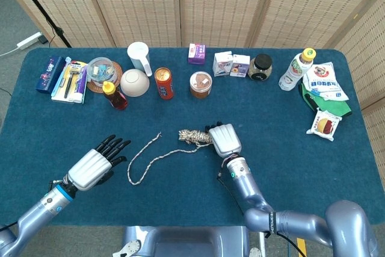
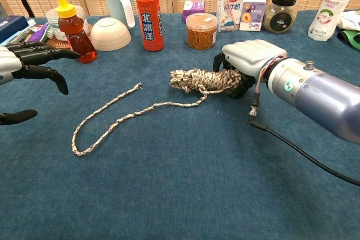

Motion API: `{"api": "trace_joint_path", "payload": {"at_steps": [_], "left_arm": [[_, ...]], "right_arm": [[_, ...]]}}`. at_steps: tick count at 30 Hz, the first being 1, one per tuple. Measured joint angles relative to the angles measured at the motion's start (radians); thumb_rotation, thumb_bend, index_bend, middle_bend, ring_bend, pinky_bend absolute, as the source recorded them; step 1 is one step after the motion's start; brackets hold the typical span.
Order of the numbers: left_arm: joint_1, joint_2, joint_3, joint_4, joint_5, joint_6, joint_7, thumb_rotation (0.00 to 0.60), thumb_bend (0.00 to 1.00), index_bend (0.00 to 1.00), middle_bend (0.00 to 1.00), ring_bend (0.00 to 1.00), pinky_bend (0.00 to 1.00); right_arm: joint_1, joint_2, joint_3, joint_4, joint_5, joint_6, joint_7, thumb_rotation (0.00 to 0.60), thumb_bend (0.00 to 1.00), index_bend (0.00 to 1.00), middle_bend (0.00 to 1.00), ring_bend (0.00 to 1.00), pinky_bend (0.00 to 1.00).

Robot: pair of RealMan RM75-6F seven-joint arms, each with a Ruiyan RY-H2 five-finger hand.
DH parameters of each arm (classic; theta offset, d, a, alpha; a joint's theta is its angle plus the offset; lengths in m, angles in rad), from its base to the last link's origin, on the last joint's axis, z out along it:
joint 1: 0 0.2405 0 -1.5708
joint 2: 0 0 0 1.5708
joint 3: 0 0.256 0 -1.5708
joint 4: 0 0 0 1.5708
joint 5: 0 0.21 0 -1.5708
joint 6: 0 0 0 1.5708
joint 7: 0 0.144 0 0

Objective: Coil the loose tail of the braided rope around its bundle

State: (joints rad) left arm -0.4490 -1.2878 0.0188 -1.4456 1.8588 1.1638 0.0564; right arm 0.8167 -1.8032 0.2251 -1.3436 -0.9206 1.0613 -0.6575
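Observation:
The braided rope bundle [image 1: 192, 136] [image 2: 194, 79] lies mid-table, pale and speckled. My right hand [image 1: 224, 139] [image 2: 247, 60] grips its right end, fingers curled over it. The loose tail [image 1: 150, 157] [image 2: 118, 116] runs left from the bundle, bends into a loop at the lower left and ends in a frayed tip [image 2: 138, 86] on the cloth. My left hand [image 1: 95, 165] [image 2: 31, 63] hovers to the left of the loop, open with fingers spread, touching nothing.
A row of items lines the far side: honey bottle [image 2: 73, 29], white bowl [image 2: 110, 34], red can [image 2: 149, 19], jar of rubber bands [image 2: 201, 30], small cartons [image 2: 241, 10]. A black cable [image 2: 304, 153] trails under my right forearm. Snack packets [image 1: 325, 88] sit far right.

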Motion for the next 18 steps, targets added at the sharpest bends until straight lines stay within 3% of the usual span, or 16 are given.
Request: {"api": "trace_joint_path", "payload": {"at_steps": [7, 18], "left_arm": [[-0.027, -0.059, 0.006, 0.083, -0.037, -0.037, -0.008, 0.600, 0.37, 0.33, 0.00, 0.00, 0.00], [-0.058, -0.143, 0.049, 0.126, -0.075, -0.108, 0.044, 0.600, 0.38, 0.33, 0.00, 0.00, 0.00]], "right_arm": [[-0.009, 0.007, -0.001, 0.004, -0.004, 0.005, 0.009, 0.600, 0.49, 0.63, 0.52, 0.35, 0.58], [-0.014, 0.012, 0.002, 0.019, -0.001, -0.004, 0.017, 0.600, 0.49, 0.63, 0.52, 0.35, 0.58]]}}
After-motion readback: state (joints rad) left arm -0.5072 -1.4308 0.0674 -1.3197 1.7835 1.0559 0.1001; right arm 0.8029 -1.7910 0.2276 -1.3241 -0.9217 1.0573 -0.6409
